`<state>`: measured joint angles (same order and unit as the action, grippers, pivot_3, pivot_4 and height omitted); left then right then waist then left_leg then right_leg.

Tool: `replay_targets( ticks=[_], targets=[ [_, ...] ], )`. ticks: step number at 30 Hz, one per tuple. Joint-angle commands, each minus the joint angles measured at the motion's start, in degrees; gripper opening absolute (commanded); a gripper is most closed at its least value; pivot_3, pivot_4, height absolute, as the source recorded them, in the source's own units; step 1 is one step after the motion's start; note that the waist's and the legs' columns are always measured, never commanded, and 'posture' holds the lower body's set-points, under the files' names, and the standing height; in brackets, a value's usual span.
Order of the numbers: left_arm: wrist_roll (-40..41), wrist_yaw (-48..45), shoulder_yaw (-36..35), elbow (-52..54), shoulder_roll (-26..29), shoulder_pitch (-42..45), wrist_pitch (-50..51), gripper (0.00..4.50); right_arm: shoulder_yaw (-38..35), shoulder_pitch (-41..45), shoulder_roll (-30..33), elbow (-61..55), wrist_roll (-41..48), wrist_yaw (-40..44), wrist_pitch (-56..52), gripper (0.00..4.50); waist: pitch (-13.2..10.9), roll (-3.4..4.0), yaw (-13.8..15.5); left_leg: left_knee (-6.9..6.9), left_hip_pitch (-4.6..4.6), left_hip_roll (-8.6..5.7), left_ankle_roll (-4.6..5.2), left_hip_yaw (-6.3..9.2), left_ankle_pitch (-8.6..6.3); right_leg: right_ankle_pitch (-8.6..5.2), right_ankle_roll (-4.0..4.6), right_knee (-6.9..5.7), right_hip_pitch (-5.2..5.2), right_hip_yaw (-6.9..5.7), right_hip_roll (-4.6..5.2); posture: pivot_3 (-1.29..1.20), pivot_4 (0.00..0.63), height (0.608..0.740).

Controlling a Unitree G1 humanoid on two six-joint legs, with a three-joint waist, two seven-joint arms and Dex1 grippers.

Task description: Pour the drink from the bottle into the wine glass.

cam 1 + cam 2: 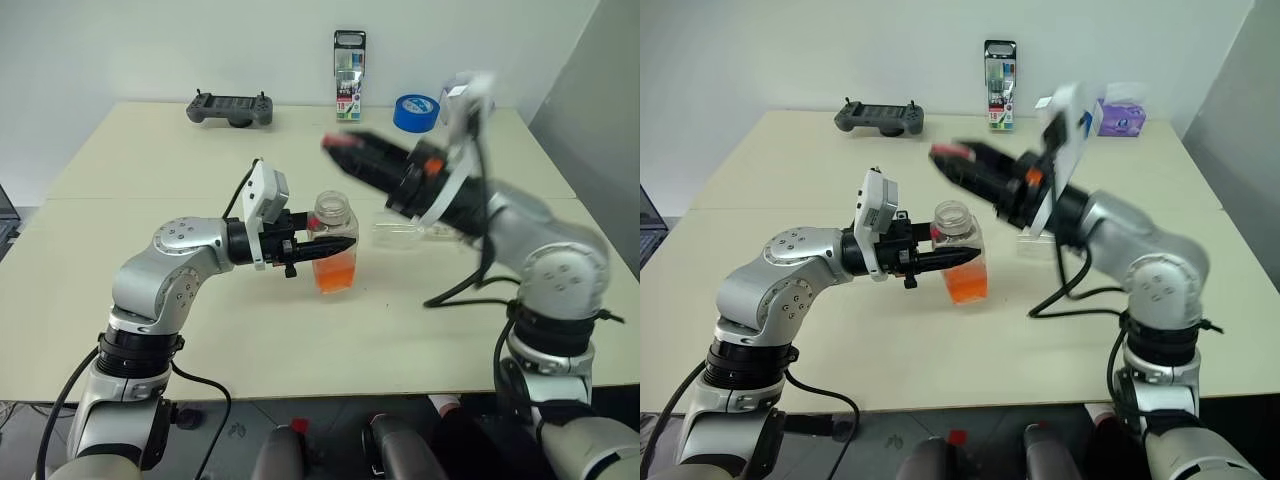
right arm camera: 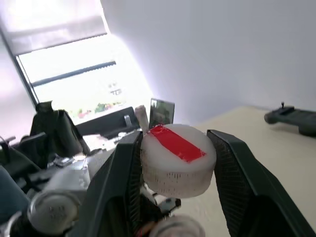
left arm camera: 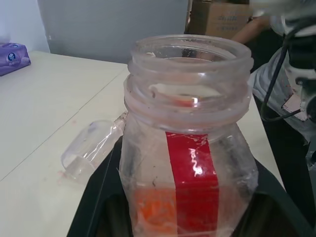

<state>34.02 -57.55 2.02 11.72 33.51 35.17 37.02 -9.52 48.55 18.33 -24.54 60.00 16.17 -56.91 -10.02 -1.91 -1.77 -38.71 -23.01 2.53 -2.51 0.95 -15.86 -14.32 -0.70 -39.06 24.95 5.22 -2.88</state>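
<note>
On tabletop, centre: one bottle, upright, long axis vertical, mouth open and pointing up, no cap on. Drink orange, filling lower part only. Red label strip running down one side. Left tool level, pointing toward robot's right, clamped narrow on bottle body, black fingers either side of it.

One cap, whitish with red strip across top, pinched between fingers of right tool; that tool raised above and behind bottle, tilted slightly upward, well clear of bottle mouth.

One wine glass, clear, lying on its side on tabletop just to robot's right of bottle, long axis roughly level, partly hidden behind right arm. Which end faces bottle: open end.

Far edge: one grey game controller, one upright pack of pens, one blue tape roll, one purple tissue pack. Near edge of tabletop bare, room open on robot's left and in front of bottle.
</note>
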Motion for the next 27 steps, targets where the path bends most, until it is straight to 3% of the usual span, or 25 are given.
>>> replay_targets(
  ticks=[1, 4, 7, 11, 14, 22, 27],
  targets=[
    [0.79, 0.22, -1.04, 2.26, -0.05, 0.33, -0.81, 1.81, 3.65, -6.81, 7.29, -5.70, -12.11, 0.20, 5.61, 1.81, 0.03, -0.05, 0.17, 0.00, -0.03, -0.03, 0.00, 0.01, 0.00, 0.00, -0.01, 0.03, 0.01, 0.00, 0.03, 0.00, 0.150, 0.740],
    [0.80, 0.42, -1.15, 2.27, -0.03, 0.17, -0.87, 1.81, 6.97, -18.18, 12.91, -7.87, -24.45, -1.13, 12.90, 1.81, 0.04, -0.08, 0.09, 0.00, -0.04, -0.10, 0.00, -0.11, 0.00, -0.05, -0.08, 0.07, 0.00, 0.08, 0.07, 0.00, 0.150, 0.740],
    [0.75, 0.71, -1.13, 2.23, -0.17, 0.02, -0.96, 1.81, 7.51, -33.13, 13.23, -7.28, -33.49, -4.52, 18.66, 1.81, 0.09, -0.15, 0.17, -0.02, -0.02, -0.11, 0.00, -0.08, 0.00, -0.12, -0.20, 0.06, -0.04, 0.19, 0.09, 0.00, 0.150, 0.740],
    [0.56, 1.03, -0.74, 2.03, -0.69, 0.36, -1.03, 1.81, 12.23, -42.81, 7.87, -3.85, -40.89, -7.41, 24.64, 1.81, 0.05, -0.06, -0.50, -0.01, 0.04, -0.06, -0.02, -0.24, 0.01, -0.15, -0.26, -0.06, 0.06, 0.28, 0.03, 0.00, 0.150, 0.740],
    [0.37, 0.98, -0.65, 1.84, -0.92, 0.85, -0.92, 1.81, 12.95, -44.12, 3.13, -0.60, -43.22, -9.36, 25.11, 1.81, 0.05, -0.02, -0.95, 0.00, 0.11, 0.07, -0.02, -0.25, 0.01, -0.16, -0.27, -0.10, 0.06, 0.27, -0.10, 0.00, 0.150, 0.740],
    [0.30, 0.56, -1.10, 1.70, -0.04, 1.14, -0.66, 1.81, 11.50, -42.39, -0.84, 3.31, -45.61, -9.62, 24.01, 4.38, 0.05, -0.03, -0.39, 0.00, 0.06, -0.02, -0.01, -0.27, 0.01, -0.12, -0.18, -0.02, 0.05, 0.27, -0.09, 0.00, 0.150, 0.740],
    [0.42, 0.87, -1.22, 1.98, 0.06, 0.81, -0.63, 1.81, 11.37, -41.94, -0.32, 1.43, -46.03, -8.73, 22.41, 4.44, 0.05, -0.02, -0.19, 0.00, 0.06, -0.01, -0.01, -0.25, 0.00, -0.13, -0.20, -0.02, 0.05, 0.25, -0.09, 0.00, 0.150, 0.740]
  ],
)
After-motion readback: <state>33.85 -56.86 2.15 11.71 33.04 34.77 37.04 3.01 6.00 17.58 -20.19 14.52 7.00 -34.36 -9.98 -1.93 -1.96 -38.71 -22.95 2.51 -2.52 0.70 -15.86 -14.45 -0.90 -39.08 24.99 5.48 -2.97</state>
